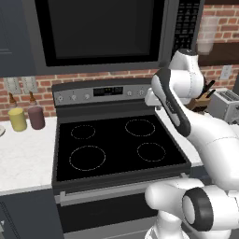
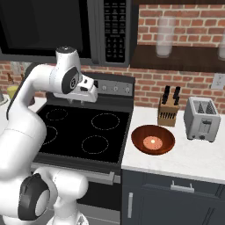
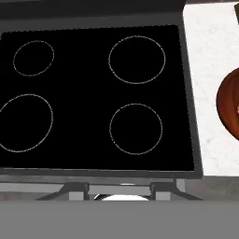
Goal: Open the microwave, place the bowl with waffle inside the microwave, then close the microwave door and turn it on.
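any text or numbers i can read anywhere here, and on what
None can be read.
Microwave keypad: rows of small pale marks, too blurred to read.
Stove display: faint marks, too small to read.
Toaster, knife block, bowl: no lettering seen.

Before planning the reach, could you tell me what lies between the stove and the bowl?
Bare white counter separates the stove from the bowl in the right base view.

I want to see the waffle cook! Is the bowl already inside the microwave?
No, the bowl with the waffle sits on the counter beside the stove.
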